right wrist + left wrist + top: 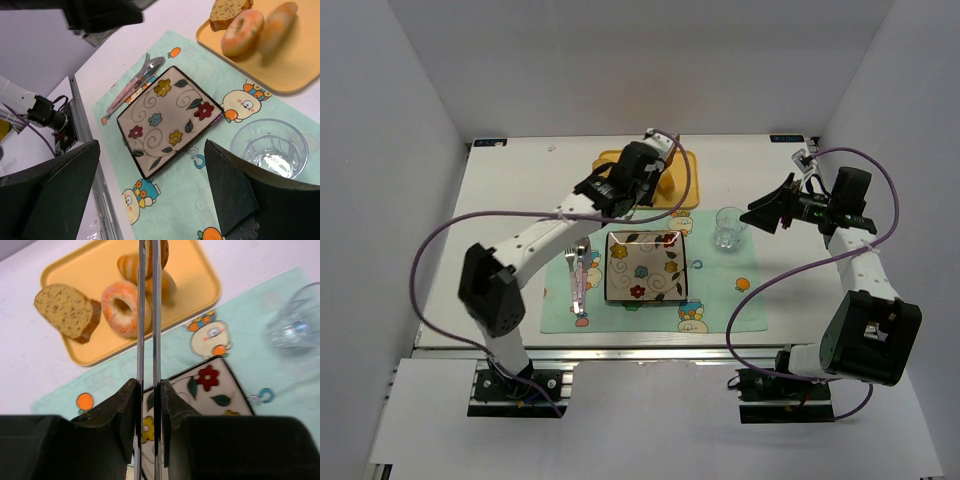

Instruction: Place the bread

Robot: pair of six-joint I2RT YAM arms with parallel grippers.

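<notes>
White bench (510, 190) under the arms: I read the left end effector (148, 252) as clenched on the bread (163, 249), a brown-edged scrap right at its tips above the yellow tray (195, 275), held high to cross to the patterned plate (227, 385), while the right end effector (150, 195) hangs released.

Plain white walls (640, 60) enclose the white worktop (510, 190) along its left, far and right edges, under soft, even light.
</notes>
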